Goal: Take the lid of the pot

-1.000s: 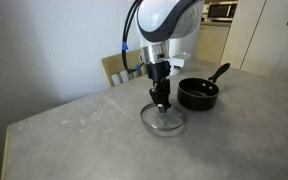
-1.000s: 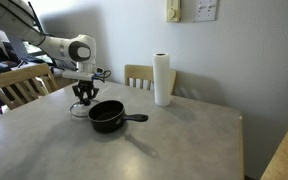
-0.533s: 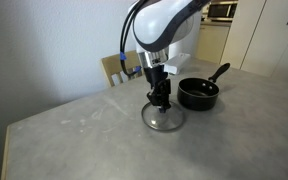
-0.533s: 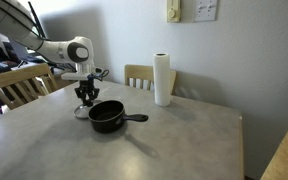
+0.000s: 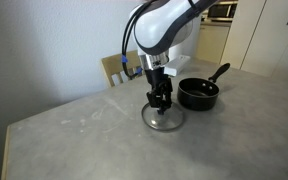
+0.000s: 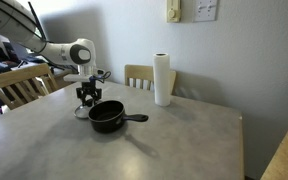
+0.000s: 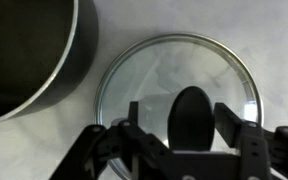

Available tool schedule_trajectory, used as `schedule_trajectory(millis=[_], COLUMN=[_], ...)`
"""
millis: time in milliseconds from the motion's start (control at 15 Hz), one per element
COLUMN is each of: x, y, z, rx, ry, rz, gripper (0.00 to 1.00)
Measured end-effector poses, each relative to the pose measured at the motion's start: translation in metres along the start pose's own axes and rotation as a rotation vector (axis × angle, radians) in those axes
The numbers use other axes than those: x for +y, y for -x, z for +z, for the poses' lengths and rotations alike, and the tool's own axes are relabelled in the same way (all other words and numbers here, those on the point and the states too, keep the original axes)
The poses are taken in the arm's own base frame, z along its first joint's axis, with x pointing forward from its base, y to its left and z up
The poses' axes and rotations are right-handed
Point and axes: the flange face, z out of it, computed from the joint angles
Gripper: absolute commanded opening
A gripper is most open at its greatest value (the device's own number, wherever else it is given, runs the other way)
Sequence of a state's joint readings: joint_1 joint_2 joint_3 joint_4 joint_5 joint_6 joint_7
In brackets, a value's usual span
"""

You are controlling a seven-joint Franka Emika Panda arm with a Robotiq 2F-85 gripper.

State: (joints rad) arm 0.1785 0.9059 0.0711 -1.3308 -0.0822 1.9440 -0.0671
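The lid (image 7: 174, 70), a glass disc with a metal rim, lies flat on the table beside the black pot (image 7: 24, 50). My gripper (image 7: 181, 115) hangs straight over it. Its fingers (image 7: 230, 118) stand on either side of the black knob (image 7: 192, 112), open, with a gap on the left side. In both exterior views the gripper (image 5: 162, 104) (image 6: 85, 100) points down at the lid (image 5: 164, 118) (image 6: 81, 111). The pot (image 5: 198, 94) (image 6: 107, 117) stands uncovered close by, with its long handle (image 5: 219, 73) pointing away from the lid.
A tall white paper towel roll (image 6: 163, 80) stands near the far table edge. Wooden chairs (image 6: 19, 85) (image 6: 139, 76) (image 5: 114, 68) stand around the grey table (image 5: 74, 130).
The jaws were shut on the knob earlier and have now parted. The lid has come down flat on the table, the pot has stayed in place, and the arm has barely shifted.
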Motion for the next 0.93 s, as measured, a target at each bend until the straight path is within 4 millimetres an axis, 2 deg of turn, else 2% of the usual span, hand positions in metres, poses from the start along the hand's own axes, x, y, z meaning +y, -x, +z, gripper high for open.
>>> schedule_trajectory(millis=[200, 333, 533, 733, 933], x=[0.009, 0.013, 0.015, 0.025, 0.041], y=[0.000, 0.002, 0.009, 0.028, 0.049], z=[-0.004, -0.018, -0.057, -0.101, -0.134], rx=[0.009, 0.027, 0.066, 0.057, 0.033], ry=[-0.007, -0.010, -0.025, -0.057, -0.071], rz=[0.008, -0.002, -0.018, -0.002, 0.021], gripper=[1.00, 1.00, 1.00, 1.00, 1.00])
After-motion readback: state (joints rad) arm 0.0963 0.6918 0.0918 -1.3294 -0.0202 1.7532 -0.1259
